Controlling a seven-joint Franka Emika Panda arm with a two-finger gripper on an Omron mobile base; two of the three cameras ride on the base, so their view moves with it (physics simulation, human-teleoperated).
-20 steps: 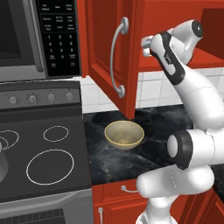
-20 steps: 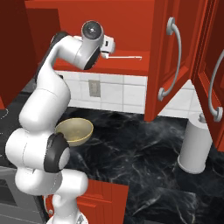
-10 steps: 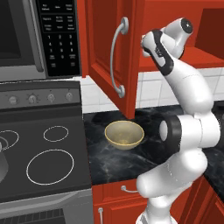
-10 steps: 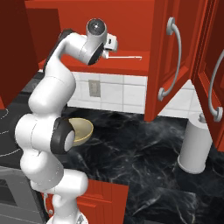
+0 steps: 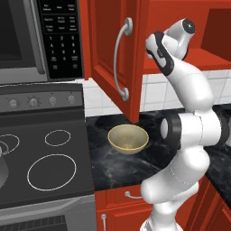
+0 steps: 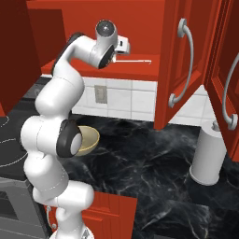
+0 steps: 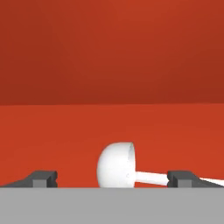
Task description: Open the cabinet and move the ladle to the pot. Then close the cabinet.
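**Arm drawn upright, gripper at the ladle on the cabinet shelf**

Since a second ago the arm has pulled its elbow in and now stands more upright, with the hand raised into the open cabinet [image 6: 186, 60]. The gripper [image 7: 111, 179] has its jaws spread wide, nothing clamped between them. In the hand view the ladle [image 7: 118, 166] lies on the red shelf with its white bowl between the two fingertips [image 7: 41, 178] and its handle running off past the right one; whether that tip touches the handle is hard to tell. From the right base view the ladle [image 6: 135, 59] shows as a thin pale rod on the shelf just beside the hand. Both cabinet doors stand swung out. Below, on the dark marbled worktop [image 6: 149, 158], sits a yellowish bowl [image 5: 128, 138], and a white cylinder [image 6: 208, 156] stands well to the right. The stove [image 5: 40, 158] lies left of the bowl, under the microwave [image 5: 31, 36].
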